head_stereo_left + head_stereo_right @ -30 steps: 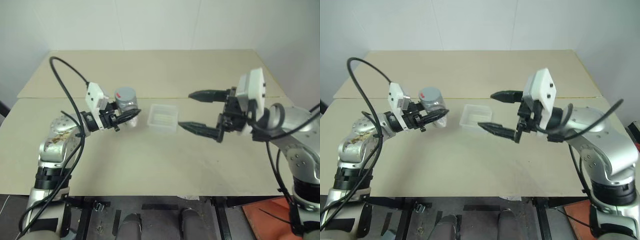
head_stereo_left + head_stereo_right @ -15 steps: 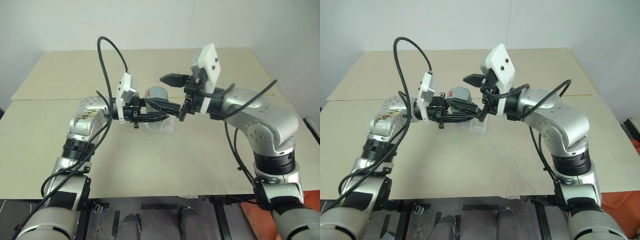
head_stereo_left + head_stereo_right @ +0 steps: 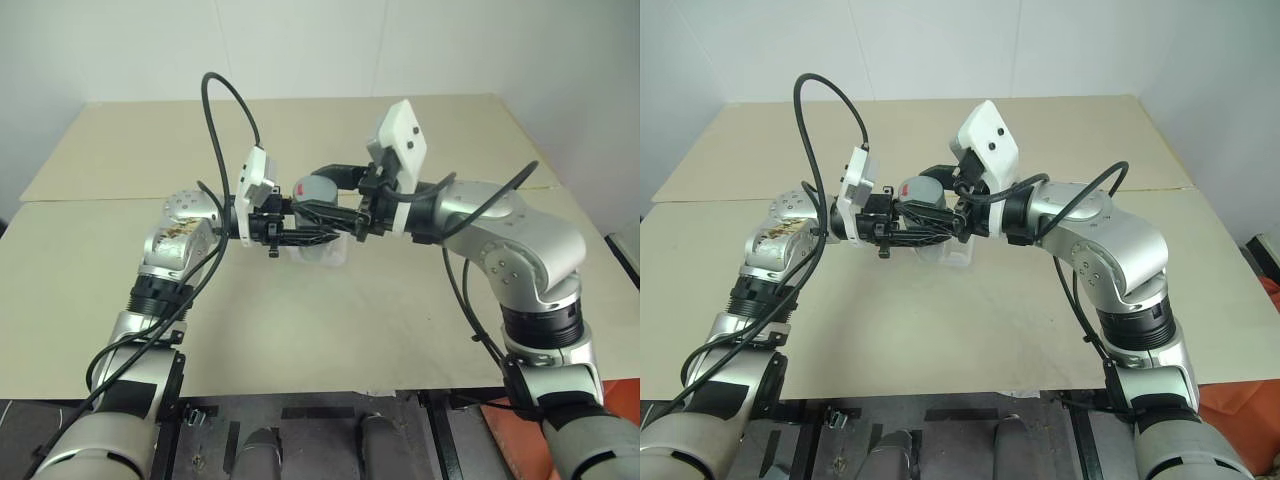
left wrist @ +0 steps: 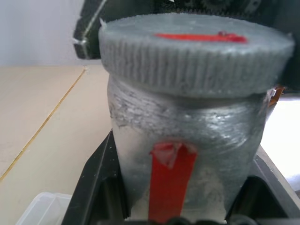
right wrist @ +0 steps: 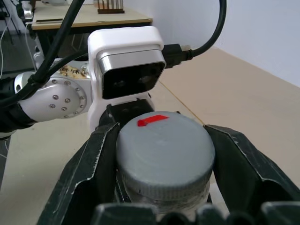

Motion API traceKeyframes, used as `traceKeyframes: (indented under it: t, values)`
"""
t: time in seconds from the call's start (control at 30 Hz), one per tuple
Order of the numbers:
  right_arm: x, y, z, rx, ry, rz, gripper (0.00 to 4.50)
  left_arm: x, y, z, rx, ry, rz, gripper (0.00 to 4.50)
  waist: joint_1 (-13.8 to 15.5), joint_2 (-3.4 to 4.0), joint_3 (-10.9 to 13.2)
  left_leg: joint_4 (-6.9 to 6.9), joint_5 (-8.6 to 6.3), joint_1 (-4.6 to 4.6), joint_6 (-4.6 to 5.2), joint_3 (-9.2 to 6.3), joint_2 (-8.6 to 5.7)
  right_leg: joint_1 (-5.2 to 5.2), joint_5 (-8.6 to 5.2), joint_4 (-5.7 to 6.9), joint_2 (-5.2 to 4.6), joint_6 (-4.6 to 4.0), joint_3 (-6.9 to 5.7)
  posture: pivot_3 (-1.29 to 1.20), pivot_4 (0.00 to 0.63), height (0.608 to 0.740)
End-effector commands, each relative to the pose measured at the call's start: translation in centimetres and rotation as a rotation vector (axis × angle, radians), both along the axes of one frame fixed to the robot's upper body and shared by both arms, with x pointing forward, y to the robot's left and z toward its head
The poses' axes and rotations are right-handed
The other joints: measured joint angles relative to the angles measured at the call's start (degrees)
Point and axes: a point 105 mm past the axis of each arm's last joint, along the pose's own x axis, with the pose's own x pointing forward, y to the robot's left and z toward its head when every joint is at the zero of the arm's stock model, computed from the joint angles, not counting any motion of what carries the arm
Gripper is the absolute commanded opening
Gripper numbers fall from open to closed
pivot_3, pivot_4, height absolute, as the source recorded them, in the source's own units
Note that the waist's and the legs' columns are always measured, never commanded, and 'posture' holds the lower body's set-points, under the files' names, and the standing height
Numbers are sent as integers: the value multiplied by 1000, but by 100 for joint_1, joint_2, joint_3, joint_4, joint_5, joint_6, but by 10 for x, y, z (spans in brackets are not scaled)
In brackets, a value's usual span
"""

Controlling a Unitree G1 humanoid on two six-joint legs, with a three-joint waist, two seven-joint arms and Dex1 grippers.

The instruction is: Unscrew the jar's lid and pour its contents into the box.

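Beige, matte tabletop (image 3: 330,330), made of two boards joined along a seam, is recorded across the middle of the head views. Left of centre, the left gripper (image 3: 325,237), black and two-fingered, is seen clamped on the body of the small clear cylindrical jar (image 4: 187,140), which bears a red strip on its side; the jar is held upright above the table, at the centre of the head views. On the jar, the round grey ribbed screw lid (image 5: 164,152), marked with a small red dash on top, is seated. Directly beneath and behind the jar, the shallow translucent whitish plastic box (image 3: 330,252) is noted on the tabletop, largely covered by the fingers. Right of centre, the right gripper (image 5: 164,159) is entered as pinching the lid from both sides, its black fingers (image 5: 101,161) pressed against the ribbed edge. Both grippers are met at the jar.
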Motion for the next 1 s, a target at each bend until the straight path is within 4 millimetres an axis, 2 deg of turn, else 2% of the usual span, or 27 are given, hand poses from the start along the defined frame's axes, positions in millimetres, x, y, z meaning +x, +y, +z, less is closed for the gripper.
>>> traceKeyframes:
  t: [0.03, 0.13, 0.37, 0.47, 0.57, 0.63, 0.73, 0.77, 0.83, 1.0]
  values:
    - [1, 0, 13, 16, -73, 57, 2771, -12, -3, 25, -12, -75, -90, 1948, -2, 0, 0, 0, 0, 0, 0, 0, 0, 0, 0, -1, 0, 0, 0, 0, 150, 740]
    - [-4, 1, 15, 3, -102, 199, 2771, -21, -1, 26, 2, -76, -152, 1948, -15, 1, 1, 0, 0, 0, 0, 1, 0, 0, 0, -2, 0, 0, 0, 0, 150, 740]
    - [-22, 0, 14, -68, -138, 674, 2771, -56, 2, 29, 18, -39, -356, 1948, -113, 3, 2, 0, 0, 2, -1, 0, 1, 3, 0, -1, 0, 1, 0, 0, 150, 740]
    - [-20, 7, 11, -121, -149, 762, 2771, -64, 0, 28, 30, -45, -391, 1948, -150, 4, 3, 1, 0, 5, -1, -3, 1, 6, 0, 1, 1, 1, -1, 0, 150, 740]
    - [-13, 14, 11, -131, -170, 738, 2771, -61, -1, 28, 11, -50, -361, 1948, -174, 4, 3, 0, 2, 8, -3, -3, 2, 2, 0, 7, 4, 0, 0, 0, 150, 740]
    - [-7, 14, 12, -123, -171, 687, 3483, -57, 1, 26, 6, -57, -327, 1948, -173, 4, 3, 0, 10, 7, -18, -5, 2, 0, 0, 21, 5, 0, 0, 0, 150, 740]
    - [1, 3, 13, -99, -174, 582, 4315, -50, 6, 23, -5, -49, -271, 1948, -147, 4, 3, 0, 17, 4, -30, -6, 2, -1, -1, 24, 4, 0, -1, 0, 150, 740]
    - [3, -1, 14, -90, -183, 543, 4464, -47, 8, 22, -7, -50, -252, 1948, -142, 4, 3, 1, 17, 3, -30, -6, 2, -1, -1, 24, 4, 0, -1, 0, 150, 740]
    - [5, -12, 16, -75, -188, 445, 4464, -40, 12, 21, -25, -39, -194, 1948, -123, 4, 3, 1, 17, 2, -30, -8, 1, 0, -1, 24, 4, 0, -2, 0, 150, 740]
    - [-5, -49, 23, -26, -213, 210, 4464, -21, 30, 13, -22, -22, -50, 1948, -111, 4, 3, 4, 15, -7, -27, -8, 0, -4, 0, 23, 2, 0, -5, 0, 150, 740]
